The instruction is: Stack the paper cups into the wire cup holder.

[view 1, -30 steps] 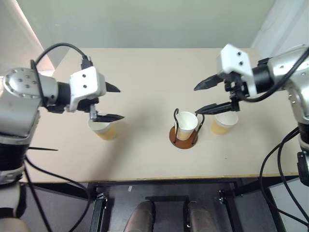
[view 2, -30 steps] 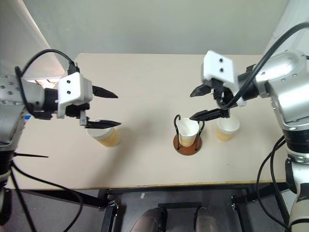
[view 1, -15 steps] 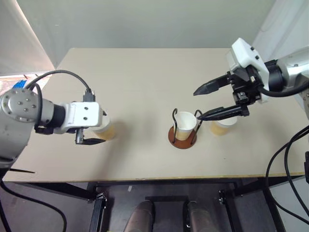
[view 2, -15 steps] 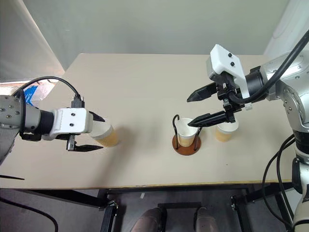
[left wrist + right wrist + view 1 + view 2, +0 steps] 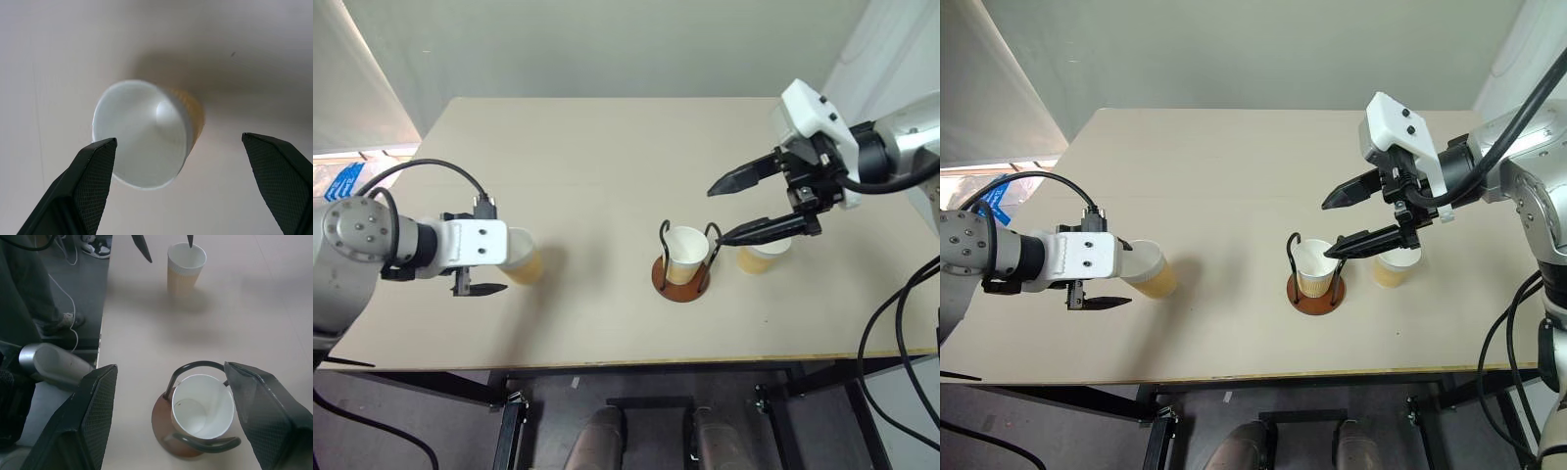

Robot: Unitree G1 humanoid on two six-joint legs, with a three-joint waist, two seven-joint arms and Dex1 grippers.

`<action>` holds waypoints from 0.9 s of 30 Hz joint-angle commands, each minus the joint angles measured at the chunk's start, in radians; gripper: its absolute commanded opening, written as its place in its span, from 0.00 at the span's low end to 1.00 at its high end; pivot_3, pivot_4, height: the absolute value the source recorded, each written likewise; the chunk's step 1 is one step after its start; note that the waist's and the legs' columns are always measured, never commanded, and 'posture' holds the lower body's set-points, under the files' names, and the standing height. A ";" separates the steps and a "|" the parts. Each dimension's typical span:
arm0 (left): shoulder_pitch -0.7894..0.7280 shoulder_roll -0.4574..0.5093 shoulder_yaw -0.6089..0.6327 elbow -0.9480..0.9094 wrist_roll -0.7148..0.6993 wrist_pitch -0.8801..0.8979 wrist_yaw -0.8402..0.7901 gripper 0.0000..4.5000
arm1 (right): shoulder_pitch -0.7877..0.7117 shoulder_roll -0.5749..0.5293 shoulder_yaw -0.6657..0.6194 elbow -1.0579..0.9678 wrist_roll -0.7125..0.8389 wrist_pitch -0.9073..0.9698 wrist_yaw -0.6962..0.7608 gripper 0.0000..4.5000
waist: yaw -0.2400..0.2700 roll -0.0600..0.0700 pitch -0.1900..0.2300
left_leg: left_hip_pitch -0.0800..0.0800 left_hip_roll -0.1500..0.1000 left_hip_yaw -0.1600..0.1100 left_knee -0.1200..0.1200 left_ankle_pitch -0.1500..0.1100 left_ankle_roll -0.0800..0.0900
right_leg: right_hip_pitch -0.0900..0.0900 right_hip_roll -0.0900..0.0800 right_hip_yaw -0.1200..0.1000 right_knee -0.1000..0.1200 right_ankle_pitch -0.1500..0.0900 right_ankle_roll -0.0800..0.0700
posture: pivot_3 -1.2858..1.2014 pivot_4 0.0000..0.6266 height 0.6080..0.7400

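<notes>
**Left claw near a cup, right claw above the holder**

My left claw [image 5: 1108,279] sits low at the left side of the tabletop [image 5: 607,147], its fingers spread wide apart, not yet around the left cup [image 5: 520,257]. In my left wrist view that cup [image 5: 142,134] stands beyond the two fingers [image 5: 93,171], rim towards the camera; the finger on the right of that view is clear of it, and I cannot tell whether the one on the left touches it. The cup stands upright on the tabletop, well apart from the holder.

My right claw [image 5: 736,208] hangs above the tabletop on the right, pointing towards the middle, fingers apart and holding nothing. Its lower finger [image 5: 769,228] passes over the right cup [image 5: 762,258], which stands just beside the holder on its right.

The holder [image 5: 682,279] stands near the middle of the tabletop, towards the front edge. One cup [image 5: 686,251] is in it, upright on the reddish-brown base, between the two black wire loops. From my right wrist view I look down into this cup [image 5: 201,406], with one loop [image 5: 195,367] arching just beyond its rim.

A person's legs [image 5: 29,289] stand on the floor past the tabletop's edge in that view.
</notes>
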 commanded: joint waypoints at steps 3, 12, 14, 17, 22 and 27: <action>0.008 -0.016 -0.006 0.031 0.042 -0.034 0.023 1.00 | -0.027 -0.018 -0.016 -0.018 0.020 0.006 -0.004 0.82 | 0.000 0.000 0.000 | 0.000 0.000 0.000 0.000 0.000 0.000 | 0.000 0.000 0.000 0.000 0.000 0.000 | 0.52 0.24 1.00; -0.045 -0.085 -0.062 0.109 0.070 -0.100 0.010 0.47 | -0.019 -0.023 -0.020 -0.028 0.028 0.024 -0.019 0.83 | 0.001 0.000 0.000 | 0.000 0.000 0.000 0.000 0.000 0.000 | 0.000 0.000 0.000 0.001 0.001 -0.001 | 0.52 0.24 1.00; -0.065 -0.097 -0.077 0.132 0.074 -0.116 0.004 0.32 | -0.016 -0.023 -0.023 -0.032 0.033 0.029 -0.026 0.83 | 0.001 -0.001 0.000 | 0.000 0.000 0.000 0.001 0.000 0.000 | 0.000 0.000 -0.001 0.001 0.001 -0.001 | 0.52 0.24 1.00; -0.081 -0.107 -0.083 0.150 0.064 -0.140 -0.019 0.09 | -0.012 -0.023 -0.026 -0.035 0.041 0.035 -0.040 0.83 | 0.001 -0.001 0.000 | 0.000 0.000 0.000 0.001 0.000 0.000 | 0.000 0.000 -0.001 0.001 0.001 -0.001 | 0.52 0.24 1.00; -0.100 -0.124 -0.072 0.166 0.029 -0.148 -0.074 0.00 | -0.003 -0.026 -0.033 -0.041 0.054 0.041 -0.060 0.83 | 0.000 -0.001 0.000 | 0.000 0.000 0.000 0.001 0.000 0.000 | 0.000 0.000 -0.001 0.001 0.001 -0.001 | 0.52 0.24 1.00; -0.128 -0.132 -0.048 0.137 -0.066 -0.091 -0.152 0.00 | 0.007 -0.032 -0.041 -0.046 0.065 0.039 -0.071 0.83 | 0.001 -0.001 0.000 | 0.000 0.000 0.000 0.001 0.001 0.000 | 0.000 0.000 -0.001 0.002 0.001 -0.001 | 0.52 0.24 1.00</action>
